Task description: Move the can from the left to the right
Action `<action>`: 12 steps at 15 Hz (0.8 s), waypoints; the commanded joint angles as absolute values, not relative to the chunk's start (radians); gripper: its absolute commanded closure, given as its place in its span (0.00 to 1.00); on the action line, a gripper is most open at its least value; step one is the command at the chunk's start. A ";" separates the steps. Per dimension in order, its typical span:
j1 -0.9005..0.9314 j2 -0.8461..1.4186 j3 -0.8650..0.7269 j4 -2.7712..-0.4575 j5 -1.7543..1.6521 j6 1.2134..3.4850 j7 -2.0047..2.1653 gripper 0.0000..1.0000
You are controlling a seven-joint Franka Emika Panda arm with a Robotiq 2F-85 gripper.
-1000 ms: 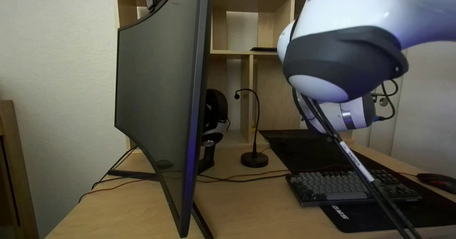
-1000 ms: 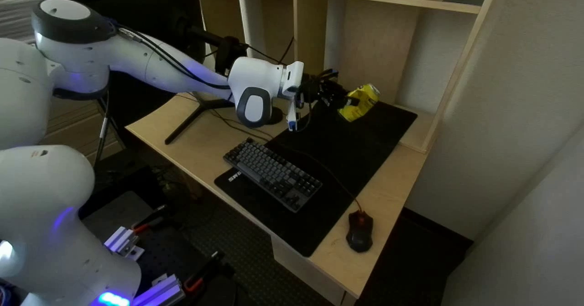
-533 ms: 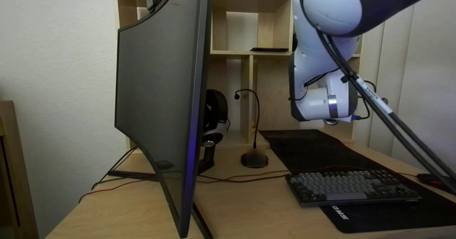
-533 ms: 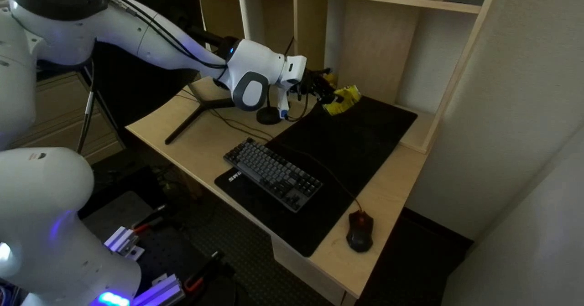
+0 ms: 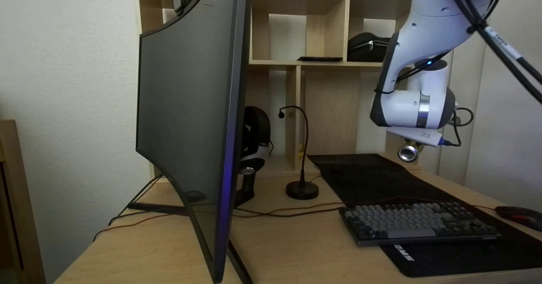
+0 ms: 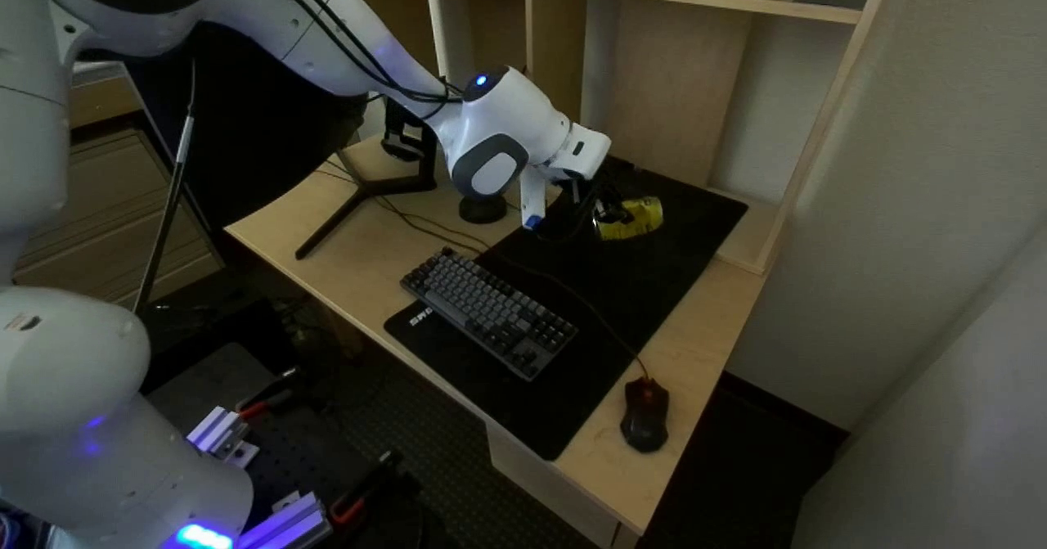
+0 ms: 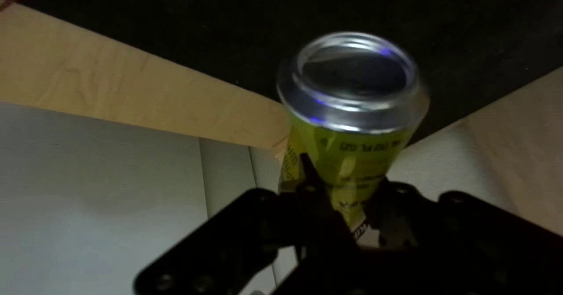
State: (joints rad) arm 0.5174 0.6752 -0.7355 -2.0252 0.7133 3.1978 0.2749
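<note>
While the claw clenched around it, the yellow-green can hung tilted in midair above the black mat.

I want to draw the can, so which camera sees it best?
The wrist view: the can looks biggest there, with its silvery end and some printing showing, though the pincer hides part. Each exterior view shows it small: mostly its yellow side or mostly its silvery end.
</note>
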 commanded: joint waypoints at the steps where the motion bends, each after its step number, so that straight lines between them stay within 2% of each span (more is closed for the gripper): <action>1: 0.357 0.616 -0.640 -2.003 0.714 3.027 0.235 0.94; 5: 0.345 0.658 -0.728 -1.989 0.693 2.768 0.336 0.94; 6: 0.270 0.614 -0.625 -2.020 0.583 2.907 0.377 0.74; 8: 0.262 0.614 -0.639 -2.016 0.582 2.847 0.391 0.74; 9: 0.292 0.658 -0.669 -2.002 0.571 2.872 0.446 0.94; 12: 0.338 0.810 -0.764 -1.893 0.610 2.832 0.644 0.94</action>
State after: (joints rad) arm 0.3325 0.6824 -0.7170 -1.9916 0.5929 2.8367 0.4996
